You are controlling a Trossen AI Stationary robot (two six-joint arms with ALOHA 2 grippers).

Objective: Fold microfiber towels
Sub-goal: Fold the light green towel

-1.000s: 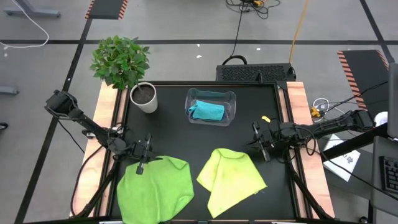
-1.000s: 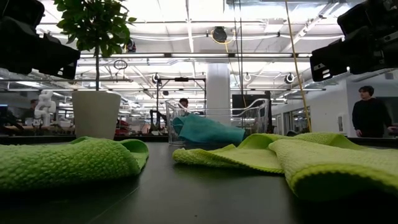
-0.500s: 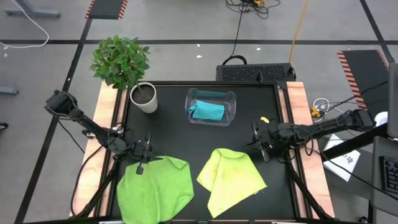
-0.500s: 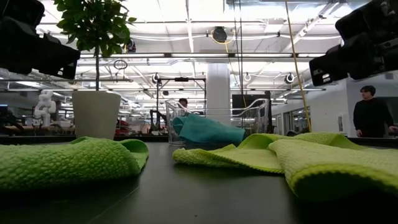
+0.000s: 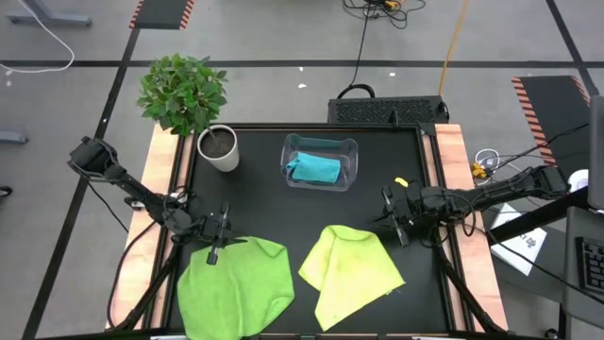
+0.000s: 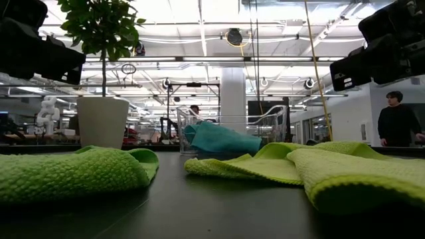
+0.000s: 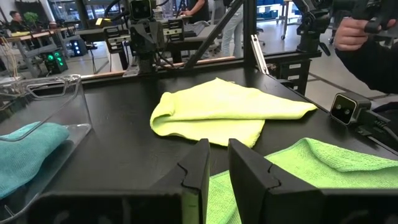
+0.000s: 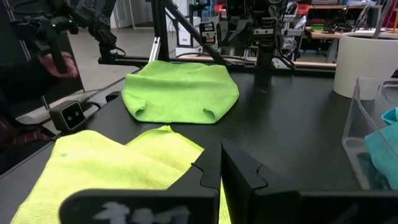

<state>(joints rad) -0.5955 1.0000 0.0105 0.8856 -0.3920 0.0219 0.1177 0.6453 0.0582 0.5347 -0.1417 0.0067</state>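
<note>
Left gripper: positioned in the lower left of the high view, above the upper edge of the bright green towel. In the left wrist view its fingers stand a narrow gap apart with nothing between them.

Right gripper: positioned right of centre in the high view, just beyond the upper right corner of the pale yellow-green towel. Its fingers are pressed together and hold nothing.

Both green towels lie crumpled on the black table, side by side along the lower edge of the high view, apart from each other.

The turquoise towel lies bunched inside the clear plastic bin, upper centre.

A potted plant stands in the upper left corner of the table.
</note>
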